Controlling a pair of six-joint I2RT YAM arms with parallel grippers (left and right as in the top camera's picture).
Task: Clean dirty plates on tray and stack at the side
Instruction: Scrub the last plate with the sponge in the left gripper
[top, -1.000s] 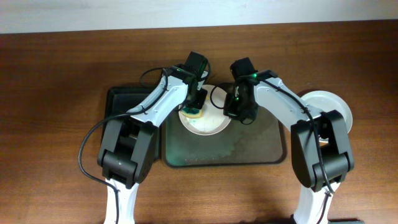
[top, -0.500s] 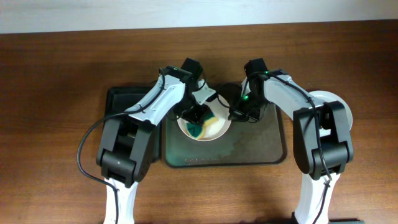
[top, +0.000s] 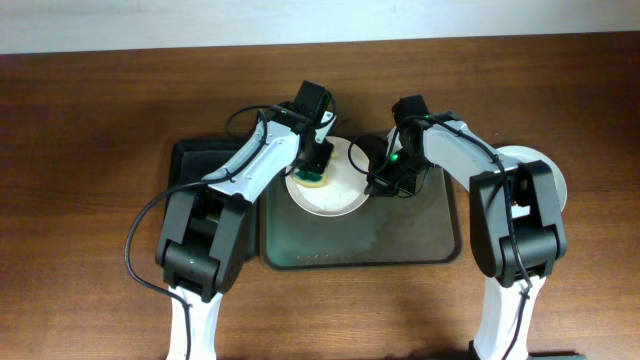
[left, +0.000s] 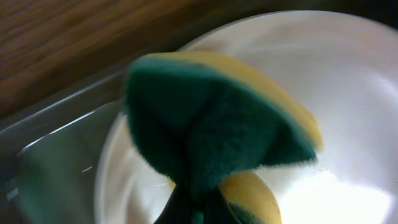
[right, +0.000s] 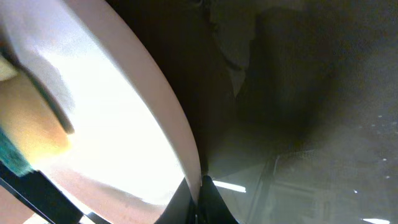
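A white plate (top: 335, 190) sits tilted over the dark tray (top: 400, 240). My left gripper (top: 315, 172) is shut on a green and yellow sponge (left: 217, 124) and presses it on the plate's upper left part (left: 348, 93). My right gripper (top: 378, 183) is shut on the plate's right rim (right: 180, 130). The sponge also shows at the left edge of the right wrist view (right: 25, 130). Clean white plates (top: 535, 170) are stacked on the table at the right.
A second dark tray (top: 205, 165) lies to the left, partly under my left arm. The tray's wet floor (right: 323, 124) fills the right part of the right wrist view. Bare wooden table surrounds both trays.
My left gripper has moved the sponge from the plate's lower middle back up to its upper left. The plate sits slightly lower and flatter. My right gripper stays on the rim.
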